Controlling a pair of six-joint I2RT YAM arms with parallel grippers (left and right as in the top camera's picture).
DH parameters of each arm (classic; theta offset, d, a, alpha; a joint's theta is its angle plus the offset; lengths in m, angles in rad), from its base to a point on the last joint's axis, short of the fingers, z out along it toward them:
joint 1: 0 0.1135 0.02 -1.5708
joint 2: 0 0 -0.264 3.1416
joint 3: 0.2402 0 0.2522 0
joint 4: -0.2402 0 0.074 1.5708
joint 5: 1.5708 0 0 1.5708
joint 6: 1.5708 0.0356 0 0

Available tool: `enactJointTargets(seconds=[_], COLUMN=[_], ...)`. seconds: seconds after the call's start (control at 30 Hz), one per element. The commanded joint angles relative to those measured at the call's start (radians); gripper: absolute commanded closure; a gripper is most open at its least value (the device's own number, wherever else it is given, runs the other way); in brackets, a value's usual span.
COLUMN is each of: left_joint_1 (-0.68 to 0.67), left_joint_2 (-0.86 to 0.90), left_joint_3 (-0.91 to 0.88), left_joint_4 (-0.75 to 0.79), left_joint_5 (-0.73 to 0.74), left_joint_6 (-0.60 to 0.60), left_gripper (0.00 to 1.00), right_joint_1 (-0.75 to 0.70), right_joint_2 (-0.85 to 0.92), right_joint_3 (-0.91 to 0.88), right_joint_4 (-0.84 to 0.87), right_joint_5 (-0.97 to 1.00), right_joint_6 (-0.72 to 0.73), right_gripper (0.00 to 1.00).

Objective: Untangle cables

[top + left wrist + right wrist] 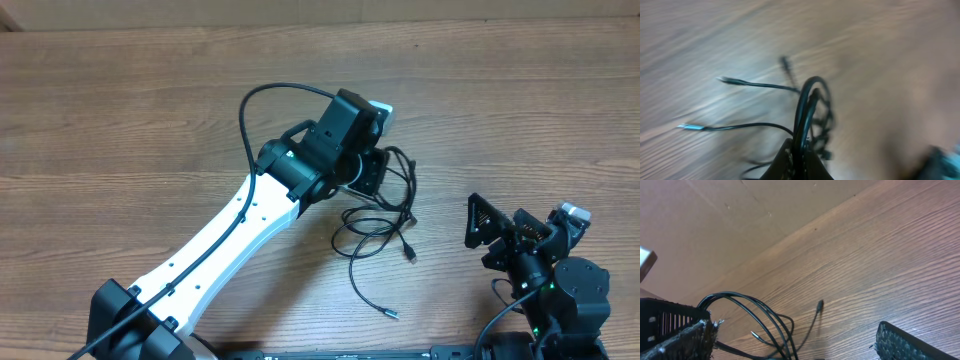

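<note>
Left tool (372, 172) pinches cables (385, 235) on wood table (120, 100) — right tool (498, 235) spread, apart.

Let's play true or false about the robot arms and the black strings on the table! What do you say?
1. The table is wooden. True.
2. The right gripper is squeezed shut. False: its jaws stand wide open.
3. The left gripper pinches the cables. True.
4. The cables are bright red. False: they are black.
</note>
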Motion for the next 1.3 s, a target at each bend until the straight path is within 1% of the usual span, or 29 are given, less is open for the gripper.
enactJointTargets(seconds=[0.0, 0.2, 0.37, 0.87, 1.0, 1.27], left_joint_1=[0.005, 0.005, 0.025, 0.100, 0.117, 0.134], left_joint_2=[0.000, 0.003, 0.031, 0.151, 0.204, 0.291], left_joint_3=[0.014, 0.014, 0.012, 0.008, 0.008, 0.008], left_joint_4=[-0.032, -0.116, -0.202, -0.314, -0.346, -0.359], left_joint_5=[-0.328, -0.581, -0.738, -0.740, -0.739, -0.736], left_joint_6=[0.005, -0.002, -0.086, -0.090, -0.112, -0.111], left_gripper=[0.96, 0.96, 0.96, 0.96, 0.96, 0.96], right_joint_1=[-0.002, -0.002, -0.002, -0.002, -0.002, -0.002], right_joint_2=[-0.011, -0.011, -0.011, -0.011, -0.011, -0.011], right_joint_3=[0.012, 0.012, 0.012, 0.012, 0.012, 0.012], right_joint_4=[0.002, 0.002, 0.002, 0.001, 0.001, 0.001], right_joint_5=[0.018, 0.018, 0.017, 0.018, 0.018, 0.018], right_joint_6=[0.000, 0.000, 0.000, 0.000, 0.000, 0.000], right_gripper=[0.00, 0.00, 0.00, 0.00, 0.00, 0.00])
